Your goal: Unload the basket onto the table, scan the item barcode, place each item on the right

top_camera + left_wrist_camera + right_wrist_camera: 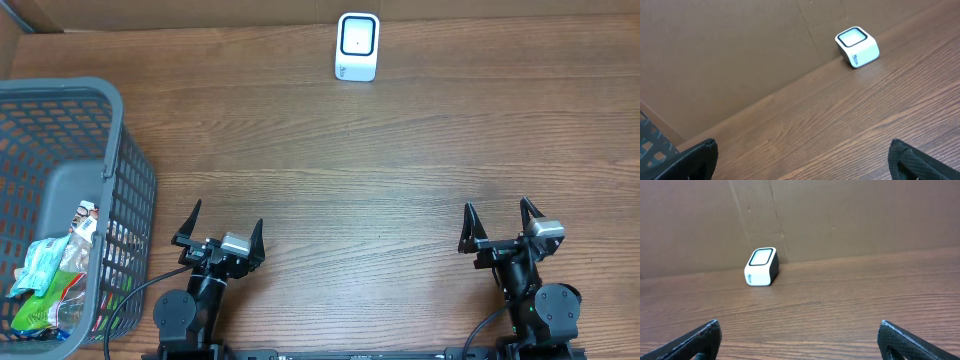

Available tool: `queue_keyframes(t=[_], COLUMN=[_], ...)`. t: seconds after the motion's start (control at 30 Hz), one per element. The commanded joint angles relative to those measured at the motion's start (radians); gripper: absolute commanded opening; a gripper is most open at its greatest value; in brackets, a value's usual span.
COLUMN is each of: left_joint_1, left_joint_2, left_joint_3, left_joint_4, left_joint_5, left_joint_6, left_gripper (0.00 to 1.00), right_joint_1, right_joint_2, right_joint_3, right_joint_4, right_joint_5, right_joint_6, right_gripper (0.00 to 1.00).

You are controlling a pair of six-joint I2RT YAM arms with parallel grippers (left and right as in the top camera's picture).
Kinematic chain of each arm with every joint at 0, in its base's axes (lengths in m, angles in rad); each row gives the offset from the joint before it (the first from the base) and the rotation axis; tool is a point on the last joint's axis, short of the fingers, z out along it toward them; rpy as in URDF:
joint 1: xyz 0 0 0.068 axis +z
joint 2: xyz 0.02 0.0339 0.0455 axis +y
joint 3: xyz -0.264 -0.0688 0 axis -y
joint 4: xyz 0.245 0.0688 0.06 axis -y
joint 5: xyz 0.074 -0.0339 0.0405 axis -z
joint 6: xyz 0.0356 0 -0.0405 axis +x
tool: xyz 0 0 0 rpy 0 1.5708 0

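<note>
A small white barcode scanner (357,46) with a dark-framed window stands at the table's far edge against the cardboard wall; it also shows in the left wrist view as the scanner (857,46) and in the right wrist view as the scanner (761,267). Several packaged items (55,280), green and white wrappers, lie in the grey basket (120,160) at the left. My left gripper (226,222) sits near the front edge, open and holding nothing. My right gripper (497,214) rests at the front right, also open with nothing between its fingers. No barcode shows.
The basket's mesh wall (650,147) stands just left of the left arm. A brown cardboard wall (840,215) closes off the far side. Wood-grain tabletop (360,180) stretches between the grippers and the scanner.
</note>
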Motion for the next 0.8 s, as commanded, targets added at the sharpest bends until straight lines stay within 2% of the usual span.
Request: queue_keyframes(t=[0.0, 0.77], left_joint_1=[-0.006, -0.006], left_joint_2=[-0.01, -0.01], left_joint_3=[-0.004, -0.004], left_joint_4=[0.001, 0.001], left_joint_5=[0.008, 0.008], left_joint_6=[0.019, 0.019], left_gripper=[1.0, 1.0], right_joint_1=[0.006, 0.006], right_joint_2=[-0.004, -0.004], right_joint_3=[-0.01, -0.01], right_joint_4=[0.006, 0.006], right_joint_5=[0.003, 0.011], right_joint_6=[0.0, -0.001], right_gripper=[1.0, 1.0])
